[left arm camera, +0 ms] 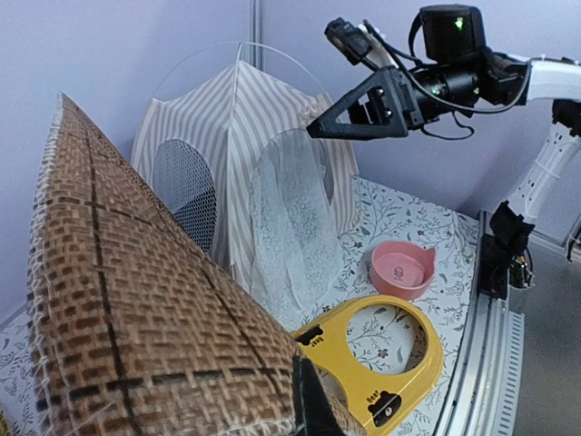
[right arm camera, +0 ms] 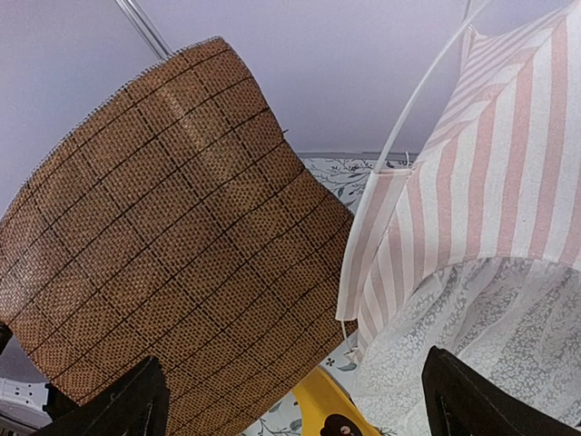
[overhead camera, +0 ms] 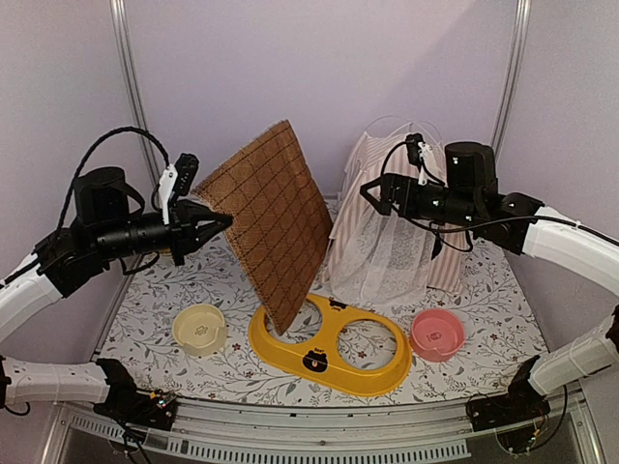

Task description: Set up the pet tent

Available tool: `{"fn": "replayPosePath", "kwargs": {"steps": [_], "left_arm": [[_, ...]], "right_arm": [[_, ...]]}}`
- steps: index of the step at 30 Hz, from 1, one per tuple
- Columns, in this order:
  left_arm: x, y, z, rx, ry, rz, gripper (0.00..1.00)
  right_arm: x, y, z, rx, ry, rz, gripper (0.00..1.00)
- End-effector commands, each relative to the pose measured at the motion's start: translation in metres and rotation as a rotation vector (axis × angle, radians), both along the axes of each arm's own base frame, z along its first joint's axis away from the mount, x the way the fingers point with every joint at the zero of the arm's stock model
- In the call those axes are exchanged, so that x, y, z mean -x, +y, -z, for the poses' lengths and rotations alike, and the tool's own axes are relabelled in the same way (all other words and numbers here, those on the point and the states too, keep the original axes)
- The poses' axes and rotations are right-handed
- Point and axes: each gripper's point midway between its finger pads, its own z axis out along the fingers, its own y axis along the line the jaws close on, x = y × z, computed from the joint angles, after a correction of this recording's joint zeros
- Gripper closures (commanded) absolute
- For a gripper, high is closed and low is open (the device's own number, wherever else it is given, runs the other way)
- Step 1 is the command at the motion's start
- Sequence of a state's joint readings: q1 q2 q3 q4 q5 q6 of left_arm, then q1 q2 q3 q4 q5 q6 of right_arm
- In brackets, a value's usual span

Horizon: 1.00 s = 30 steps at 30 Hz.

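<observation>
The pet tent (overhead camera: 382, 246), pink-and-white striped with a lace door curtain, stands upright at the back right; the left wrist view shows its mesh window and hoop pole (left arm camera: 236, 136). My left gripper (overhead camera: 221, 222) is shut on the upper left corner of a brown quilted mat (overhead camera: 266, 217), holding it up on edge and tilted. The mat's lowest corner reaches down to the yellow holder. One dark finger (left arm camera: 313, 409) shows against the mat (left arm camera: 118, 300). My right gripper (overhead camera: 370, 193) hangs open in front of the tent's upper part, with the mat (right arm camera: 172, 227) and tent (right arm camera: 481, 200) ahead of it.
A yellow two-hole bowl holder (overhead camera: 329, 350) lies at the front centre. A cream bowl (overhead camera: 200, 329) sits to its left and a pink bowl (overhead camera: 437, 333) to its right. A floral cloth (overhead camera: 484, 300) covers the table. Metal frame posts rise at the back corners.
</observation>
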State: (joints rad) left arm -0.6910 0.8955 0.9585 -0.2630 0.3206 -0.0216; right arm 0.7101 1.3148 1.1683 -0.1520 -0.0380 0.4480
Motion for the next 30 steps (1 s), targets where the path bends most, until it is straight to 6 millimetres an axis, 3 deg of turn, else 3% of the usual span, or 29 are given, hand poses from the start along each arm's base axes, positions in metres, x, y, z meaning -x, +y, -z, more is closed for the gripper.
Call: {"fn": "replayPosePath", "kwargs": {"steps": [1,3,10,14,17,21,24,27,30], "left_arm": [[0.018,0.006,-0.006,-0.03,-0.026,-0.012,1.0],[0.016,0.015,-0.011,-0.016,-0.036,-0.06,1.0],[0.022,0.026,-0.039,0.039,-0.088,-0.089,1.0],[0.033,0.027,-0.056,0.05,-0.106,-0.05,1.0],[0.045,0.022,-0.062,0.042,-0.108,0.021,1.0],[0.061,0.011,-0.061,0.023,-0.067,0.116,1.0],[0.075,0.006,-0.062,0.022,-0.043,0.177,1.0],[0.082,0.005,-0.061,0.017,-0.034,0.191,1.0],[0.08,0.009,-0.058,0.009,-0.034,0.154,1.0]], "right_arm": [[0.0,-0.003,0.004,0.061,0.043,-0.009,0.01],[0.006,-0.001,0.017,0.086,0.069,-0.045,0.01],[0.053,0.025,0.12,0.274,0.273,-0.228,0.04],[0.079,0.033,0.16,0.328,0.349,-0.282,0.06],[0.082,0.031,0.16,0.305,0.353,-0.263,0.07],[0.064,0.015,0.144,0.289,0.307,-0.146,0.03],[0.052,0.01,0.148,0.269,0.336,-0.117,0.03],[0.034,0.017,0.156,0.263,0.36,-0.107,0.1],[0.015,0.041,0.159,0.238,0.365,-0.145,0.28]]}}
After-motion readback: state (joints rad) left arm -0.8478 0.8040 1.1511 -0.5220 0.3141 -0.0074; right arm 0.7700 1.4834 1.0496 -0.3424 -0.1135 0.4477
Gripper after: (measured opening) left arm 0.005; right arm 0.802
